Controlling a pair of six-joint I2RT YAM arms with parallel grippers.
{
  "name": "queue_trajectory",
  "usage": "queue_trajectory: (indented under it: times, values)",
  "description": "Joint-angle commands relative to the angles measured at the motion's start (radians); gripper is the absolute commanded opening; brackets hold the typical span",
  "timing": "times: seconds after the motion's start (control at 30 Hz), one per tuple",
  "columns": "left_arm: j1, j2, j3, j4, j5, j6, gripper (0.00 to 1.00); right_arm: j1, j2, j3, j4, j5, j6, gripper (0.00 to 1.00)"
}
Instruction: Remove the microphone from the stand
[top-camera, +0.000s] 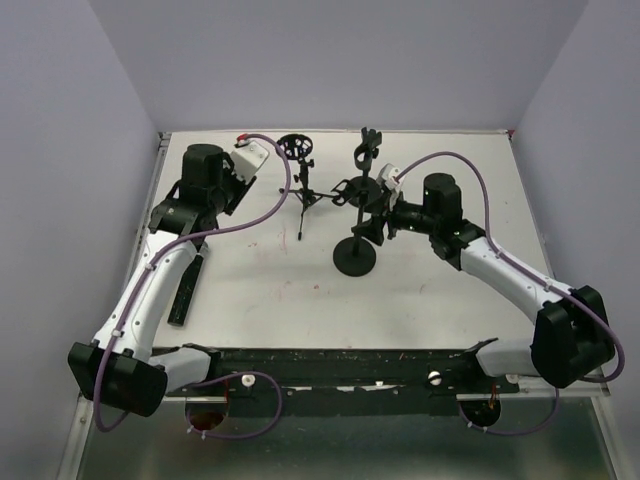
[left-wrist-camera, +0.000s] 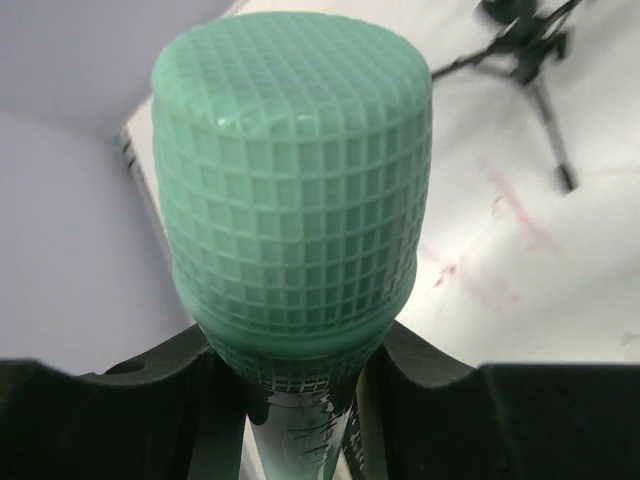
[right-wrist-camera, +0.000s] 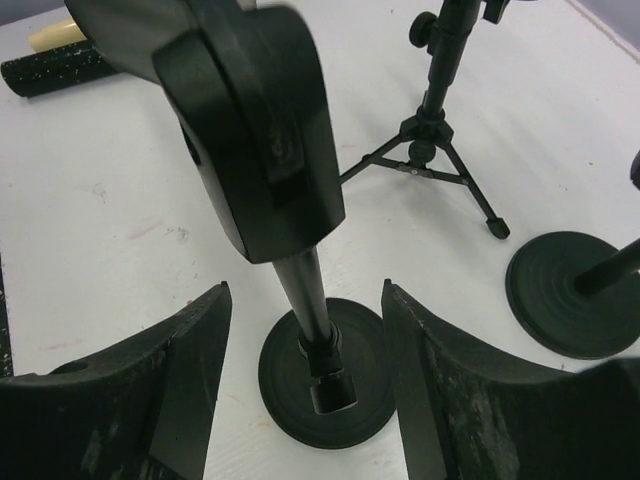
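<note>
Left arm (top-camera: 150, 290): I reach from the near-left corner up the left side of the table (top-camera: 270, 300), elbow bent, wrist near the far-left corner.
Left gripper (left-wrist-camera: 300, 385): my jaws pinch the neck of the microphone (left-wrist-camera: 290, 180) just under its green mesh head.
Microphone: it is in my left jaws, clear of the stand (right-wrist-camera: 320, 395), and it fills my left wrist view. From overhead I cannot pick it out; my wrist probably hides it.
Right arm (top-camera: 500, 265): I stretch from the near-right corner towards mid-table, forearm angled left.
Right gripper (right-wrist-camera: 305, 290): my jaws are spread, one finger on each side of the stand's pole, touching neither side.
Stand: it is upright on its round base, and its black clip (right-wrist-camera: 260, 130) looms above my right fingers (right-wrist-camera: 150, 400).
Neighbours: a tripod (right-wrist-camera: 430, 150) stands beyond it, and a second round base (right-wrist-camera: 570, 290) sits just behind it.
</note>
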Motion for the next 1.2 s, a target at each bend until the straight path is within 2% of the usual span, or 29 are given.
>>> queue_trajectory:
  times: [0.0, 0.2, 0.37, 0.53, 0.67, 0.87, 1.07, 1.1, 1.17]
  values:
    - [0.136, -0.084, -0.123, -0.049, -0.203, 0.068, 0.00, 0.005, -0.056, 0.084, -0.157, 0.060, -0.027, 0.70]
    - [0.336, -0.084, -0.270, 0.005, -0.226, 0.050, 0.00, 0.004, -0.121, 0.135, -0.310, 0.130, -0.014, 0.75]
    - [0.491, -0.032, -0.292, 0.033, -0.157, -0.007, 0.00, 0.005, -0.149, 0.112, -0.312, 0.179, 0.048, 0.77]
    - [0.611, 0.041, -0.357, 0.166, -0.155, 0.015, 0.00, 0.002, -0.134, 0.129, -0.325, 0.189, 0.073, 0.77]
    - [0.682, 0.100, -0.362, 0.189, -0.024, 0.022, 0.00, 0.002, -0.106, 0.164, -0.347, 0.178, 0.059, 0.77]
    - [0.759, 0.238, -0.257, 0.051, 0.162, -0.047, 0.00, 0.002, -0.095, 0.176, -0.378, 0.184, 0.087, 0.77]
    - [0.799, 0.311, -0.272, 0.077, 0.184, -0.011, 0.00, 0.002, -0.077, 0.195, -0.378, 0.157, 0.079, 0.77]
    - [0.802, 0.318, -0.279, 0.082, 0.184, -0.001, 0.01, 0.002, -0.074, 0.198, -0.382, 0.153, 0.078, 0.77]
    - [0.803, 0.336, -0.282, 0.079, 0.191, 0.013, 0.14, 0.002, -0.074, 0.201, -0.390, 0.149, 0.078, 0.77]
